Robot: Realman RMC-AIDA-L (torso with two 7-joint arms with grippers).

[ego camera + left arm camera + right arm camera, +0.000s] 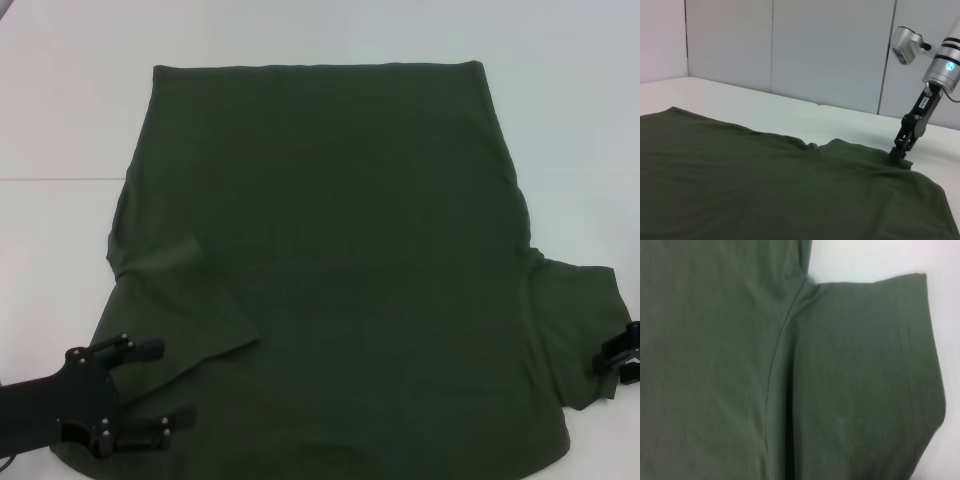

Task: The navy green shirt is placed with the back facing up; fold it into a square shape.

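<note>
1. Head view: the navy green shirt [340, 260] lies flat, back up, and covers most of the white table [60, 120]. Its straight hem is near the far edge and its sleeves are near the near edge. The left sleeve is already turned in onto the body. The left pincer [160, 385] sits over the shirt by the near left corner, wide open and holding nothing. The right pincer [615, 358] is at the cuff of the right sleeve by the right edge; I cannot tell if it is open or closed.
2. Left wrist view: the right pincer [901, 154] points down at a slant with its tip on the sleeve edge. The cloth is lumpy near it. Plain grey wall panels stand behind the table.
3. Right wrist view: the right sleeve [865, 370] lies spread flat, with bare table past its cuff.
4. To do this step well, I think the right pincer should pinch only the cuff, lift a little, and lay the sleeve in like the left one.
</note>
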